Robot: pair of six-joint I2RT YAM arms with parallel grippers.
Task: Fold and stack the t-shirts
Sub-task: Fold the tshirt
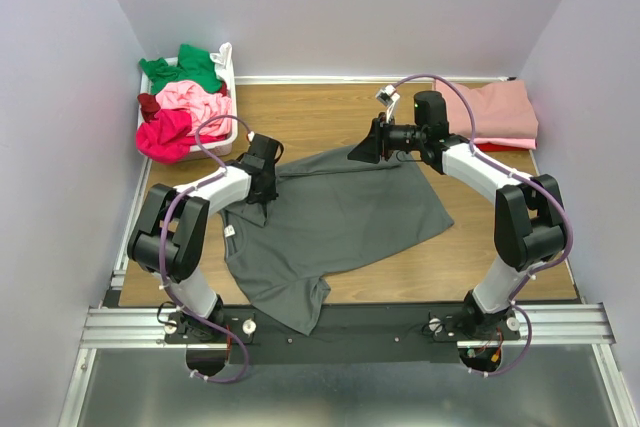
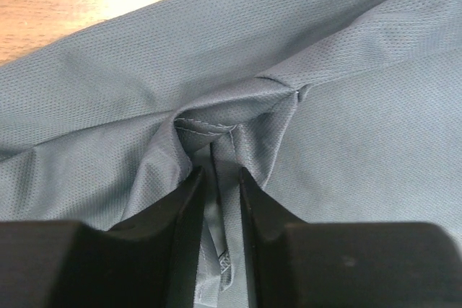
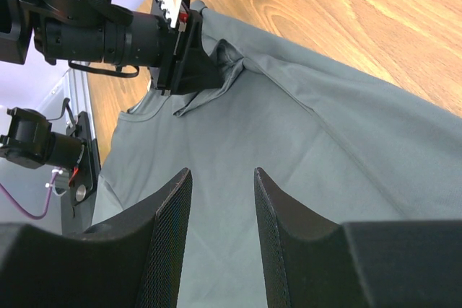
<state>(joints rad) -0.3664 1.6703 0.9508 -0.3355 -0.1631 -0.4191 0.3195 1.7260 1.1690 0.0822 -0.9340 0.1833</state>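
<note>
We found the dk grey t-shirt (image 1: pixel 340 222) spread flat across the middle of the tabletop (image 1: pixel 320 107), one corner past the near edge. L jaws were closing on a bunched fold at its left side, w/ a small peak of cloth raised. R jaws stood apart above its far edge, nothing between them. More t-shirts (image 1: pixel 190 97) were piled in the white basket (image 1: pixel 228 65) at far left. A folded pink t-shirt (image 1: pixel 500 109) lay at far right.
</note>
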